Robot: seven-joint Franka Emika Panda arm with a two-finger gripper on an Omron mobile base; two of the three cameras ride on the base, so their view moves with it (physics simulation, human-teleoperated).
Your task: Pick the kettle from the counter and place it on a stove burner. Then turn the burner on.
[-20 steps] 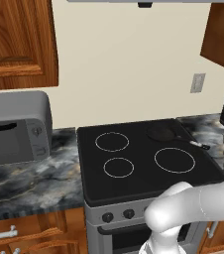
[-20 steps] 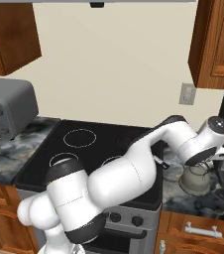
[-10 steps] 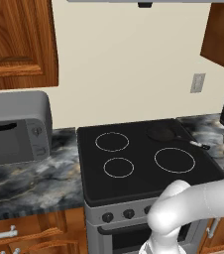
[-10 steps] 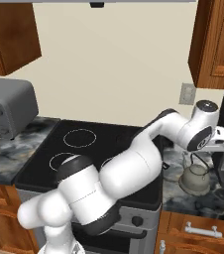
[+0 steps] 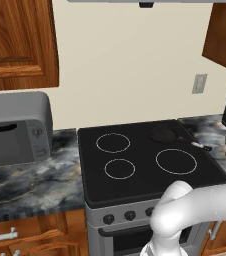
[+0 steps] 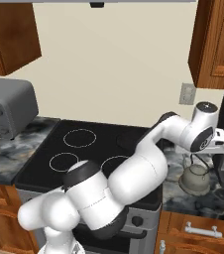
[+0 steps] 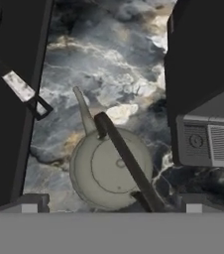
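Note:
The pale grey-white kettle stands on the dark marbled counter right of the cooktop, its thin dark handle arching across the lid. From the right base view the kettle sits just below my gripper. My gripper points straight down over it, open, with a fingertip on each side of the kettle and nothing held. The smallest white ring, the stove burner, lies at the front left of the black cooktop. That burner is bare.
A flat dark pan with a long handle rests on the back right burner. A dark coffee machine stands close to the right of the kettle. A grey toaster oven sits on the left counter. The stove knobs line the front panel.
The hand has turned at the wrist to point downward above the kettle. The kettle has stayed in place.

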